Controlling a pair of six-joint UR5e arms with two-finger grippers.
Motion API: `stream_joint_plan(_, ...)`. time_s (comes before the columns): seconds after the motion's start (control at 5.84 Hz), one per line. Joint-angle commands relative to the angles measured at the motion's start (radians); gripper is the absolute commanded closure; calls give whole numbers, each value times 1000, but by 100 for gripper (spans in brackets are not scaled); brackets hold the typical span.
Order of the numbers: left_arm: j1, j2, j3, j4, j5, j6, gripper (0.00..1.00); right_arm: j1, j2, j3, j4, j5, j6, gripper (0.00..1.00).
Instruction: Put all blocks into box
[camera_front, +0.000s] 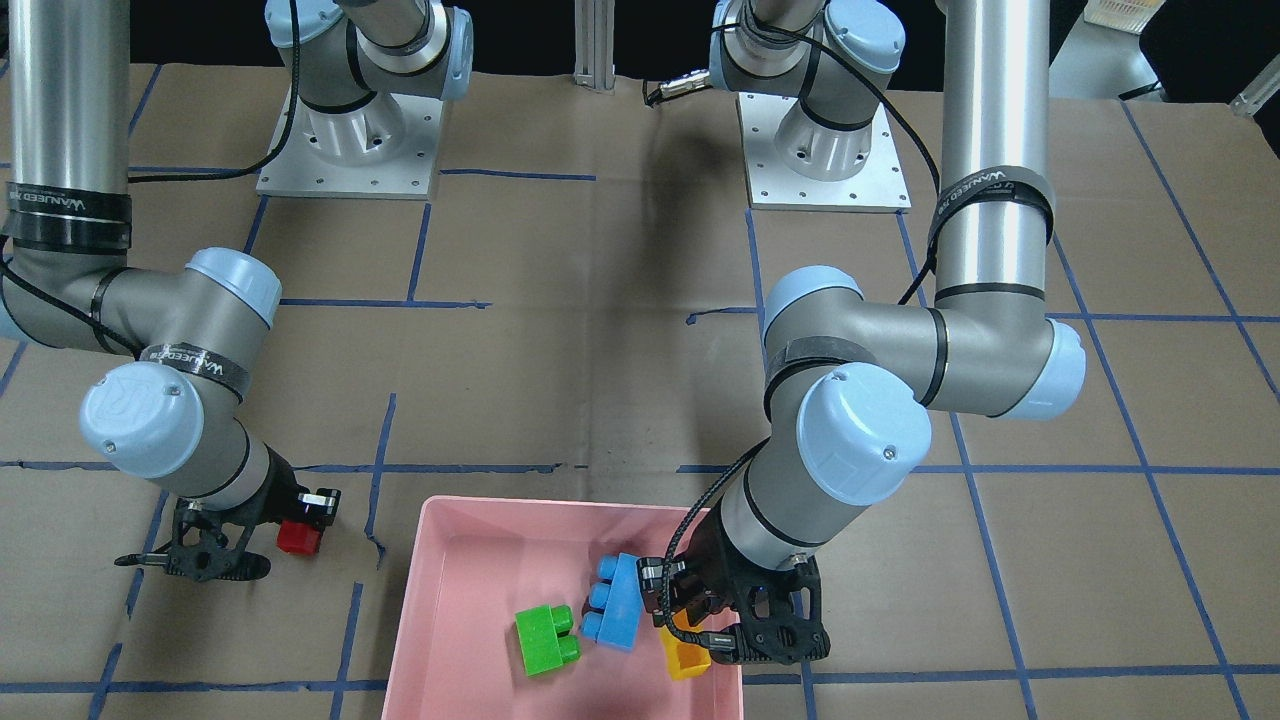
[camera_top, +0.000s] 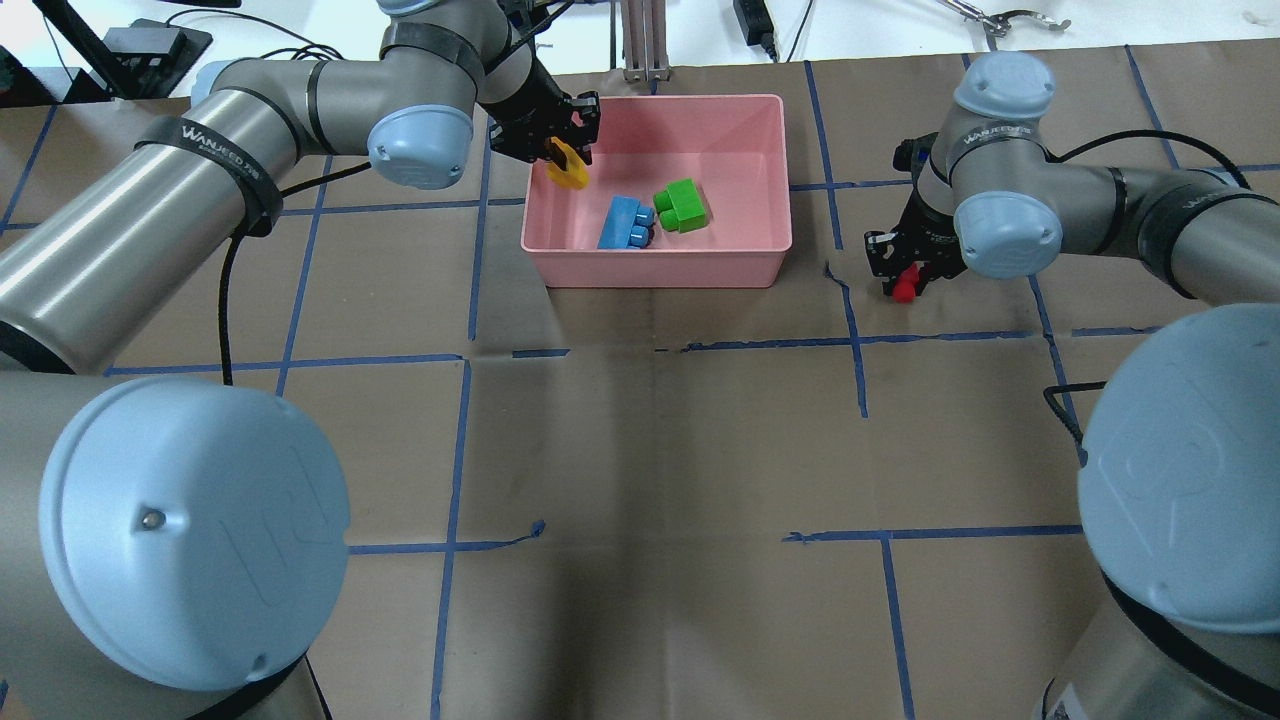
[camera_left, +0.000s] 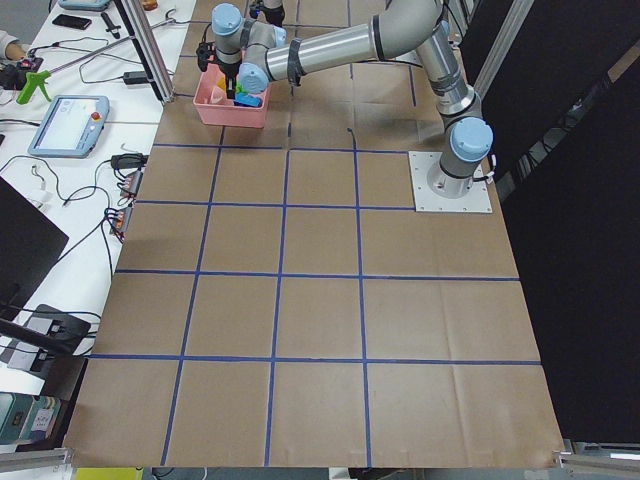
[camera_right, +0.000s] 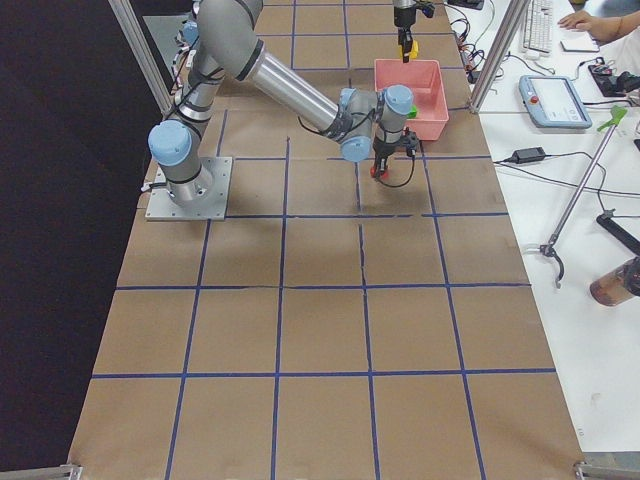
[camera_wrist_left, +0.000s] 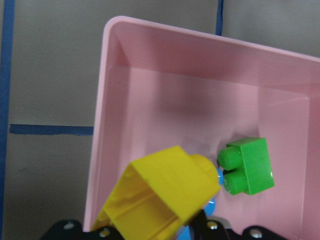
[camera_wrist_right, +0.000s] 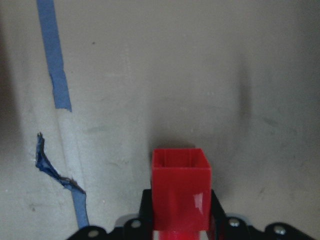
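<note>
The left gripper (camera_top: 563, 155) was clamped on the yellow brick (camera_wrist_left: 165, 195), holding it tilted above one corner of the pink box (camera_top: 700, 104). Below it, on the box floor, the blue brick (camera_top: 623, 222) and the green brick (camera_top: 683, 204) lay just beside each other. The right gripper (camera_top: 906, 278) was closed around the red brick (camera_wrist_right: 180, 192) over the brown paper table (camera_top: 650, 450), outside the box.

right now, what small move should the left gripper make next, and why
Probably open the left gripper: it holds the yellow two-stud plastic brick above the shallow pink plastic tray, inside its rim, so the brick should drop in.
</note>
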Motion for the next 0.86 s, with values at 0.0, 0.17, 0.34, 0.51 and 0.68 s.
stream_joint_plan(0.0,-5,16,1,6,4,-20,13,-3,-54,-20,13,2,0,68)
stream_joint_plan(0.17,-8,66,1,-40,3,-16,8,-1,-101,-52,93,3,1,68)
stream_joint_plan(0.34,-8,129,13,-139,3,-8,8,2,-137,-107,186,3,12,68)
stream_joint_plan(0.51,-1,206,10,-276,9,1,7,11,-148,-211,301,3,17,67)
stream_joint_plan(0.68,15,288,-11,-442,101,35,7,25,-137,-315,402,15,50,67)
